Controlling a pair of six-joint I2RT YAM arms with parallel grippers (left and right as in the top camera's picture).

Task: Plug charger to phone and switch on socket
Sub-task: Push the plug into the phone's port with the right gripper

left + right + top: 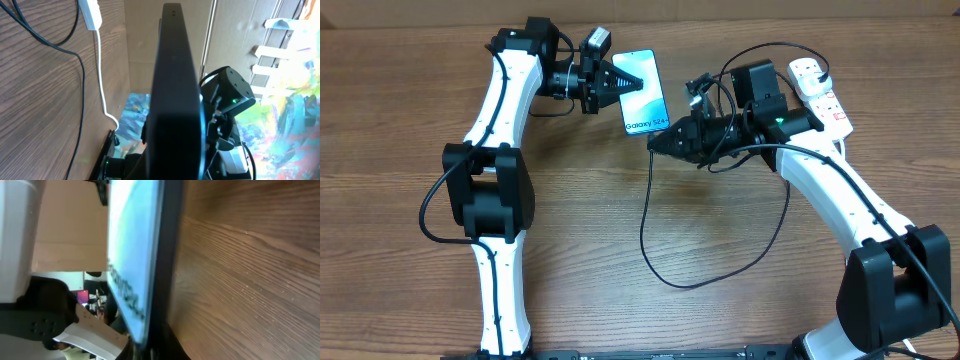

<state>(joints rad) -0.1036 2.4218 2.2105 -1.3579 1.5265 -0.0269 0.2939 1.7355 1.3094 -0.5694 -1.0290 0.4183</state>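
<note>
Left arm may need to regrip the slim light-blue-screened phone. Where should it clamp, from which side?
Clamp the slim blue-screened phone at the end opposite its "Galaxy S24" text, across its flat faces, coming from the side of the left gripper. The text end faces the right gripper and should probably stay free for plugging in.

The table is showing brown wood grain, matt and finely ridged. The phone is shining glossy and glass-smooth on its screen, its black edge looking smooth and duller. The thin black cable is looking rubbery and matt; the power strip is showing smooth white plastic.
</note>
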